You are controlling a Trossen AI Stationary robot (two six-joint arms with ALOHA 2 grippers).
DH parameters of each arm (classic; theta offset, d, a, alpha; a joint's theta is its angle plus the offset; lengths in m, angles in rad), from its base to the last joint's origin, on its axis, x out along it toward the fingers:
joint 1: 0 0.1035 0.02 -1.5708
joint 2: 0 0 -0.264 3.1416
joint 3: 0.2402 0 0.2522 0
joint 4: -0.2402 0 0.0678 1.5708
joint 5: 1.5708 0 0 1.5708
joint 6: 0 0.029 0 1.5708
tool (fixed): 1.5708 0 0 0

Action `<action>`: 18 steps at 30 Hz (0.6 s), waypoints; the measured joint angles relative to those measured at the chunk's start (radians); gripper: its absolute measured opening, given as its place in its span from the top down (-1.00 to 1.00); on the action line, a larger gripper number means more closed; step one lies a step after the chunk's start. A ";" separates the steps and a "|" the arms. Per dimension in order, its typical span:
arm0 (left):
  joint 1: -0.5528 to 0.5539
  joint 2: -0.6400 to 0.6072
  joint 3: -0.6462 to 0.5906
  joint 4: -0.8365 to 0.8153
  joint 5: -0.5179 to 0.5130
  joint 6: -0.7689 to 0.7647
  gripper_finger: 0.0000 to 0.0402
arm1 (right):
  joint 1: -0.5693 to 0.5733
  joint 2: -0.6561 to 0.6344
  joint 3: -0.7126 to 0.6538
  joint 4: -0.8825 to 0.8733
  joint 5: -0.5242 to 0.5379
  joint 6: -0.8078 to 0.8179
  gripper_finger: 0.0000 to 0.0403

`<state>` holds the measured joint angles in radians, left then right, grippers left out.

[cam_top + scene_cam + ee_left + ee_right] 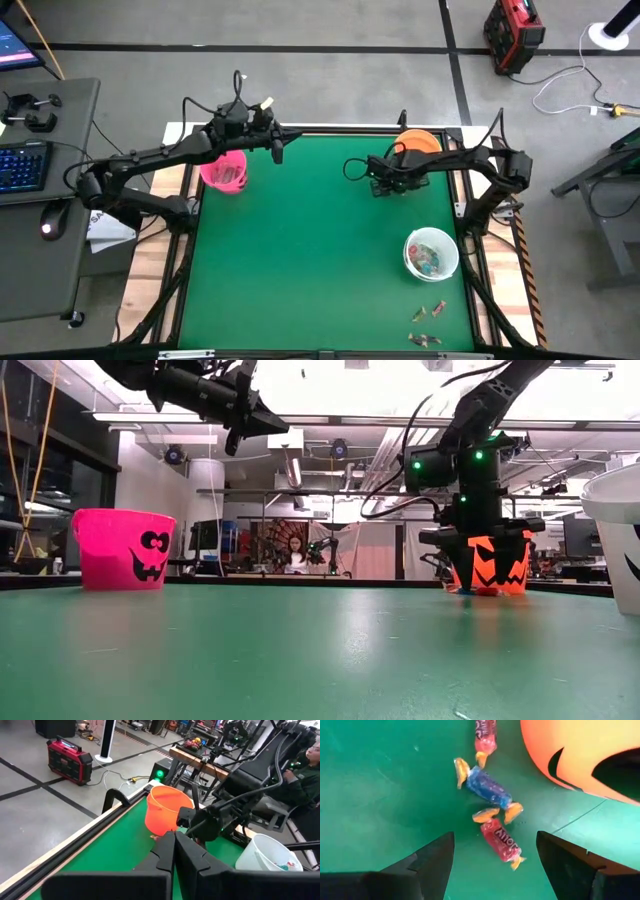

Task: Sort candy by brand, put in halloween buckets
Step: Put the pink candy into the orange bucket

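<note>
My right gripper (pixel 495 837) is open and hovers low over three wrapped candies on the green table, just in front of the orange bucket (pixel 585 755): a red one (pixel 501 842) between the fingers, a blue one (pixel 487 789) and another red one (pixel 485 737) beyond. In the high view this gripper (pixel 384 184) sits beside the orange bucket (pixel 418 144). My left gripper (pixel 276 146) is shut and raised in the air near the pink bucket (pixel 225 172). The white bucket (pixel 432 253) holds several candies.
A few loose candies (pixel 430 313) lie on the table near its near-right corner, below the white bucket. In the low view the pink bucket (pixel 122 548) stands at the left, the orange bucket (pixel 490 568) behind the right gripper, and the white bucket (pixel 620 540) at the right edge. A person sits beyond the table.
</note>
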<state>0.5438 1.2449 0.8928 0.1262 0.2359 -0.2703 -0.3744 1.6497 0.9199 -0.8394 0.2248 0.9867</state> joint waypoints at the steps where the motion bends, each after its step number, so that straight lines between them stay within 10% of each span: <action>1: 0.000 0.000 0.000 -0.001 0.000 0.000 1.00 | 0.000 0.000 0.000 0.000 -0.008 -0.001 -0.36; 18: 0.000 0.000 0.000 -0.002 0.000 0.000 1.00 | 0.035 -0.001 -0.060 0.083 -0.045 -0.009 0.33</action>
<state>0.5438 1.2449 0.8928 0.1242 0.2363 -0.2698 -0.3393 1.6488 0.8599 -0.7563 0.1799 0.9777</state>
